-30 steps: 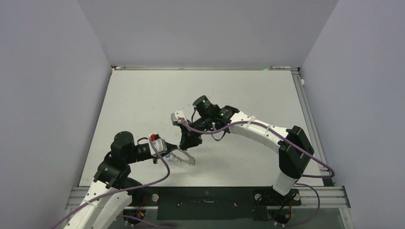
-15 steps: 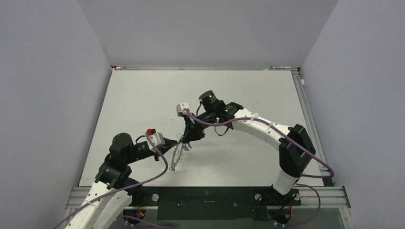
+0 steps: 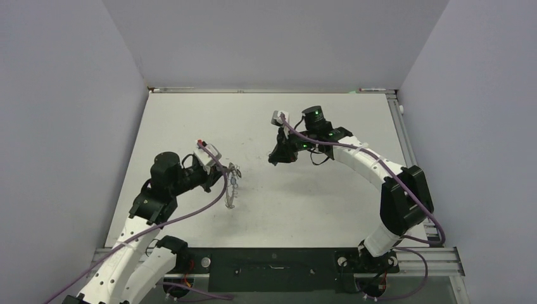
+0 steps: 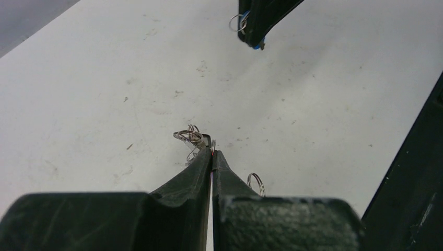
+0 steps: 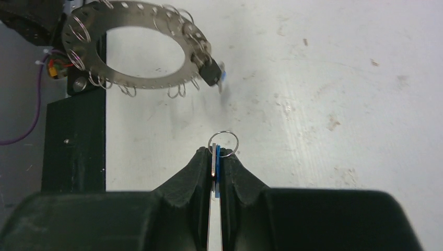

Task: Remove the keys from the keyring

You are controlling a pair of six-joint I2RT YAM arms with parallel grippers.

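Observation:
The keyring [image 5: 130, 83], a flat grey ring with small wire loops round its rim, hangs above the table. My left gripper [image 3: 227, 172] is shut on its rim. In the left wrist view the closed fingertips [image 4: 211, 154] pinch the ring's thin edge, with loops [image 4: 189, 136] beside them. In the top view the keyring [image 3: 232, 190] is edge-on. My right gripper [image 5: 217, 157] is shut on a blue-headed key [image 5: 216, 172] with a small wire loop [image 5: 223, 141], clear of the ring. It also shows in the top view [image 3: 273, 159]. Another blue key [image 5: 222, 77] hangs at the ring across from the left fingertip.
The white table [image 3: 329, 202] is scuffed and speckled. Grey walls enclose it on the left, back and right. The black base rail [image 3: 272, 261] runs along the near edge and also shows in the right wrist view [image 5: 73, 151].
My right gripper has pulled back and to the right, away from the keyring, with the blue key in it. My left gripper has moved toward the back wall with the keyring, now edge-on.

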